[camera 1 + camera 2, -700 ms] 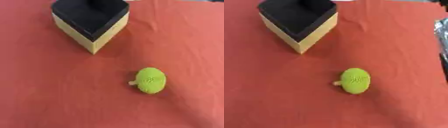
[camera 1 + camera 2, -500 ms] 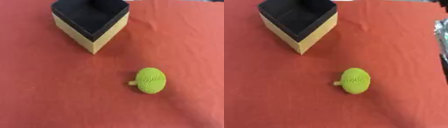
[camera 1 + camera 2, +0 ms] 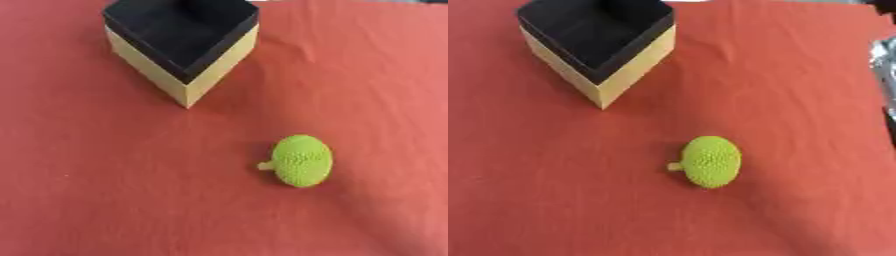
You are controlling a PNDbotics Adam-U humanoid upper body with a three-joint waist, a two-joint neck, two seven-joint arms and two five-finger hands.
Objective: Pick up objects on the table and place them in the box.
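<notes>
open tan box (image 3: pixel 186 47) with black inside, corner pointing forward on the red-cloth surface (image 3: pixel 87 190), bumpy green fruit (image 3: pixel 301 160) with stubby stem lying well in front-right of box, shiny bit of right hand at edge only in right eye view, left hand not showing

The right eye view shows a small part of the robot's body: a piece of the right hand comes into the picture at the right edge, shiny silver and black, too little of it to tell its whole shape.
</notes>
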